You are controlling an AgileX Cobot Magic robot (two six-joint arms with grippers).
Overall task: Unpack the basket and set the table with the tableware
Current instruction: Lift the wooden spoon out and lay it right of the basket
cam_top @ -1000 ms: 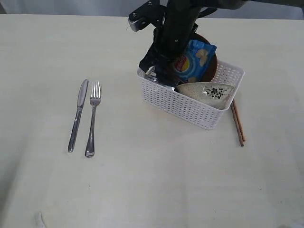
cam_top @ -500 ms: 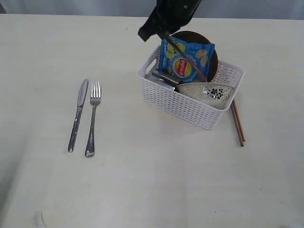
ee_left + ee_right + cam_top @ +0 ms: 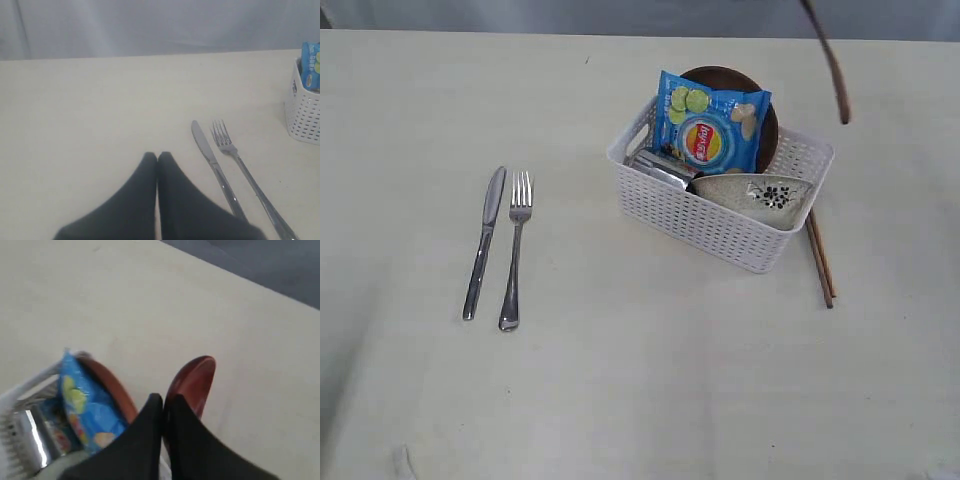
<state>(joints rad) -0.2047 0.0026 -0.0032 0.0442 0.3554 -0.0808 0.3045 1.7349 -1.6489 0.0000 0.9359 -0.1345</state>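
right arm has lifted out of the basket [image 3: 705, 222] since a second ago and left the exterior view. only the wooden spoon [image 3: 832, 70] it carries shows there now, hanging in the air past the basket's far right corner.

- near side: left gripper [image 3: 157, 159] sits well above the table [image 3: 620, 390], jaws pressed together, nothing in them.
- knife [image 3: 483, 243] and fork [image 3: 514, 250] lie side by side on the table, well left of the basket, already set.
- chopsticks [image 3: 820, 262] lie on the table just beside the basket's right wall.
- in the basket: bowl [image 3: 760, 192] tilted at the near right, steel mug [image 3: 655, 165] at the left end, snack bag [image 3: 713, 122] upright, brown plate [image 3: 768, 120] standing behind the bag.
- right gripper [image 3: 162, 401] is clamped on the spoon, with the spoon's bowl poking out past the tips.

progress looks under half: the spoon needs placing, and the bowl, mug and plate are not yet unpacked.
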